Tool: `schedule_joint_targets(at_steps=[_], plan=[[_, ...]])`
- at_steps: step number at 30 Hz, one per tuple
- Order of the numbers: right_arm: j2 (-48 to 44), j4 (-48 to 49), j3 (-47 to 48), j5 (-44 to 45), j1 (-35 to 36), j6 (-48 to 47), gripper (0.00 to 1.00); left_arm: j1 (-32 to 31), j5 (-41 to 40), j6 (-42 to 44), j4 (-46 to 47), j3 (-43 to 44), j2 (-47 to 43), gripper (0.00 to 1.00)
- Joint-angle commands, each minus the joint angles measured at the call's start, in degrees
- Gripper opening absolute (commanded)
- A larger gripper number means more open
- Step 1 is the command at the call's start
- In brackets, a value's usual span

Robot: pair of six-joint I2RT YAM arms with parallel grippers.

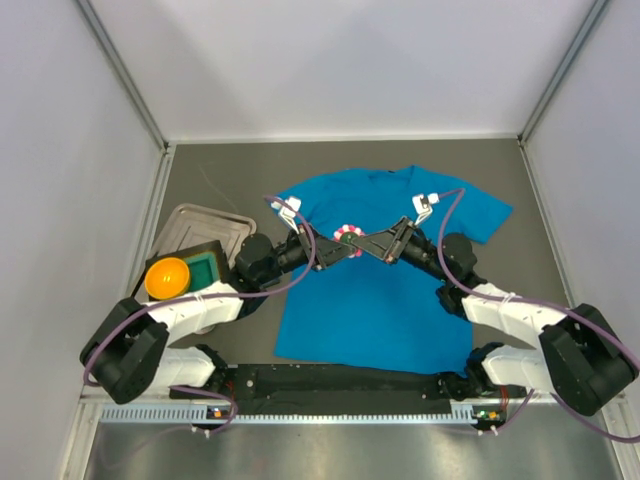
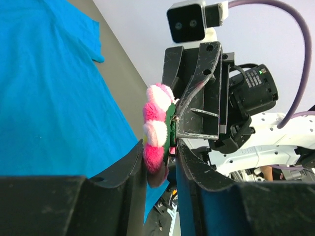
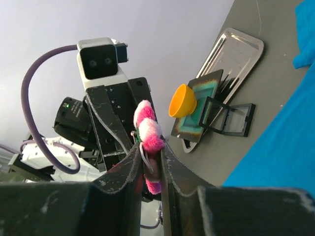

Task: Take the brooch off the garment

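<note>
The blue T-shirt garment (image 1: 380, 300) (image 2: 49, 88) (image 3: 280, 157) lies flat mid-table. Above its chest, both grippers meet at the brooch (image 1: 349, 236), a pink and white pom-pom flower with a green back. My right gripper (image 1: 362, 243) (image 3: 149, 147) is shut on the brooch (image 3: 147, 129), whose wire pin shows against one finger, with no cloth around it. My left gripper (image 1: 340, 245) (image 2: 160, 147) comes from the other side. Its fingers press both faces of the brooch (image 2: 156, 128). The pin no longer catches the shirt.
A metal tray (image 1: 190, 222) (image 3: 236, 49) sits at the left of the table. On it are a green pad (image 1: 208, 265) and an orange round cup (image 1: 167, 277) (image 3: 182, 101). A black frame (image 3: 229, 118) lies beside the tray. White walls enclose the table.
</note>
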Motion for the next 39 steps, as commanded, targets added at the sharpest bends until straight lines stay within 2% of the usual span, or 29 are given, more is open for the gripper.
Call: schedule_joint_targets(at_steps=[1, 3, 8, 13, 18, 25, 29, 39], plan=[[-0.55, -1.04, 4.31, -6.96, 1.0, -5.18, 0.0, -0.31, 6.93, 0.48, 1.61, 1.79, 1.29, 0.15], [-1.08, -2.01, 4.84, -7.83, 1.0, -7.02, 0.0, -0.05, 8.35, 0.56, 0.56, 2.14, 1.73, 0.11], [-2.66, -6.67, 6.68, -9.94, 0.82, -10.37, 0.0, 0.74, 10.98, 0.13, 0.2, 2.06, 1.65, 0.09], [-2.57, -5.97, 7.21, -12.49, 0.12, -10.99, 0.0, 1.36, 13.97, 0.39, -0.41, 3.11, 1.91, 0.06], [-2.31, -10.18, 8.53, -14.08, 0.2, -13.18, 0.0, 1.54, 17.4, 4.68, -5.5, 6.18, 1.74, 0.04], [-2.66, -12.47, 9.23, -14.25, 0.2, -13.36, 0.0, 1.53, 15.74, 16.11, -20.79, 9.96, -2.56, 0.04], [-2.48, -13.18, 9.32, -14.26, 0.2, -13.19, 0.0, 1.54, 15.21, 18.49, -22.82, 10.06, -3.62, 0.04], [-2.57, -13.27, 9.58, -14.25, 0.12, -11.34, 0.0, 1.45, 14.68, 17.62, -21.95, 9.27, -3.8, 0.05]])
